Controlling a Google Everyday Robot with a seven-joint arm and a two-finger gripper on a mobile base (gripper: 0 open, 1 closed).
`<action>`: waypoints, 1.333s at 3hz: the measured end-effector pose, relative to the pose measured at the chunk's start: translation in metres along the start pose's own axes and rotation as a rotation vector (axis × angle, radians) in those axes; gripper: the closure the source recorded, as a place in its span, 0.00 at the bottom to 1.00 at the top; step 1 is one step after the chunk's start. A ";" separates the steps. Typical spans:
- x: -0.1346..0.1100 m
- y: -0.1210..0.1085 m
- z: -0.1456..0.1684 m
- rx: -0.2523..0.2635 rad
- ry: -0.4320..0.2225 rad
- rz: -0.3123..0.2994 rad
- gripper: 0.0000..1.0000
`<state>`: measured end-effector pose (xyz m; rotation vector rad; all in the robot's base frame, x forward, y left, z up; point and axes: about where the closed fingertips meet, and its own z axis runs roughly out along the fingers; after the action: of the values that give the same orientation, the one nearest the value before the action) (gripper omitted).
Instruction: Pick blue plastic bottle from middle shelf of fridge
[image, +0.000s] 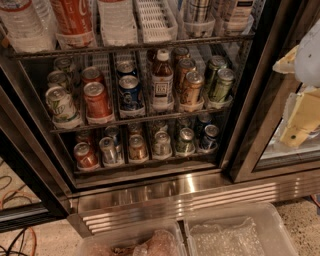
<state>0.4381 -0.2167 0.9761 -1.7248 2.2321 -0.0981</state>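
Observation:
The blue plastic bottle (162, 80) stands upright on the middle shelf (165, 115) of the open fridge (190, 187), in the centre lane. It has a white cap, dark contents and a pale label, and it is taller than the cans around it. My gripper (303, 117), pale yellow and white, hangs at the right edge of the view in front of the right door frame. It is well to the right of the bottle and outside the shelf opening, touching nothing.
A blue can (130, 92) stands left of the bottle and a bronze can (191, 89) right of it. Red (97, 100) and green-white cans (61, 105) fill the left lanes. Large bottles (25, 25) are above, more cans (137, 147) below. Two clear bins (235, 235) lie on the floor.

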 end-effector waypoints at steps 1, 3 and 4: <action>0.001 0.000 0.011 -0.002 0.001 0.008 0.00; 0.012 0.018 0.071 -0.062 -0.080 0.089 0.00; 0.009 0.032 0.108 -0.067 -0.127 0.149 0.00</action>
<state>0.4375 -0.2020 0.8639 -1.5453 2.2838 0.1184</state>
